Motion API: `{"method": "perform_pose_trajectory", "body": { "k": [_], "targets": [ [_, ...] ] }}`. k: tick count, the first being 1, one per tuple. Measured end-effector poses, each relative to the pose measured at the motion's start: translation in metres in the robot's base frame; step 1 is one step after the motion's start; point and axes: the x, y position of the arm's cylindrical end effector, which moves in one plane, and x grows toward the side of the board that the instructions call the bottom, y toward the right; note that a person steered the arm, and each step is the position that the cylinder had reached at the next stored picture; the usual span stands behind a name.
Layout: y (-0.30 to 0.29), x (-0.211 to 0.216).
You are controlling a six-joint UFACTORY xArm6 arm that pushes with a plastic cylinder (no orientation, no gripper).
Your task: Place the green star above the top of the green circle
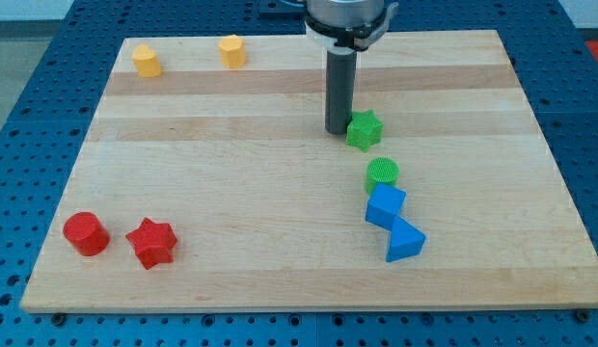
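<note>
Resting on the board [231, 193], my tip [338, 132] stands at the left side of the green star [364, 129], touching it or just short of it; the exact contact cannot be told. No pincer is fitted: the arm ends in a plain dark rod that holds nothing.

Near to far from my tip:
- Green star: immediately to the view's right of my tip, level with it.
- Green circle [382, 173]: below the star, slightly to the view's right, near it but apart.
- Blue cube [385, 205]: just below the circle, touching or nearly so.
- Blue triangle [405, 241]: below and right of the cube, against it.
- Two yellow blocks [232, 50] [146, 60]: toward the view's top left, well apart from my tip.
- Red star [150, 242] and red cylinder [86, 233]: far off at the view's bottom left, side by side.
</note>
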Motion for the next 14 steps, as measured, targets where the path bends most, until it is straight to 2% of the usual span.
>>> {"method": "perform_pose_trajectory", "body": {
  "k": [1,2,3,5,7,10,12,14],
  "targets": [
    [0.015,-0.015],
    [0.051,-0.015],
    [0.058,-0.001],
    [0.058,0.015],
    [0.051,-0.022],
    [0.051,0.032],
    [0.051,0.035],
    [0.013,0.025]
  ]
}}
